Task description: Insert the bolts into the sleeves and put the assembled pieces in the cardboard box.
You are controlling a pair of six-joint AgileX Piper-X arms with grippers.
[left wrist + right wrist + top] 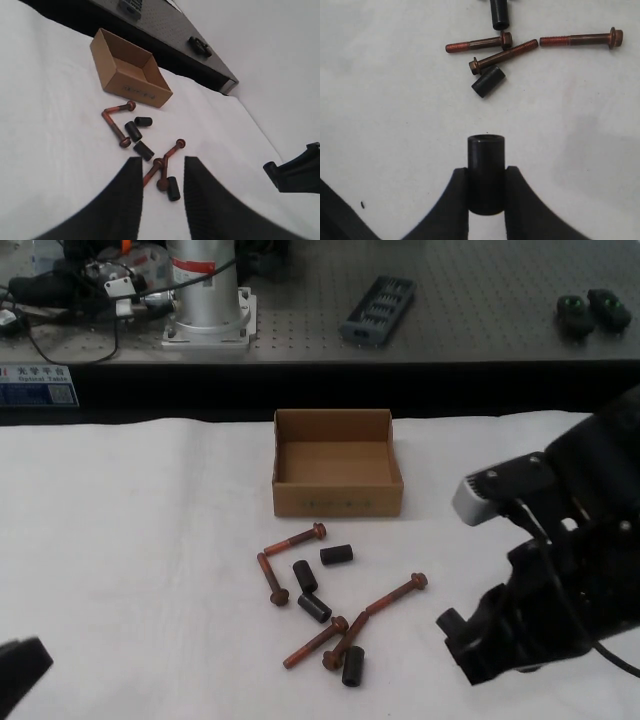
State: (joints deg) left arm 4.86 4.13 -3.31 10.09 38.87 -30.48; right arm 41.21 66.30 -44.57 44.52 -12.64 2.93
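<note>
Holds one black sleeve (485, 155) in the right gripper (486, 172): jaws clamped on its lower half, bore end free, over the desk's near right part. Finds the left gripper (161, 162) at the near left corner, jaws wide, empty, facing the bolts (114, 126) and loose sleeves (133, 131) mid-desk, just nearer than the cardboard box (131, 89). To do well: grasp the outlying bolt (397, 593) near its head, leave thread bare, align with bore before pushing. Skip the crossed pair (330, 638). Cannot judge bore depth: dark inside. Cannot tell whether the crossed pair touch or merely overlap.
</note>
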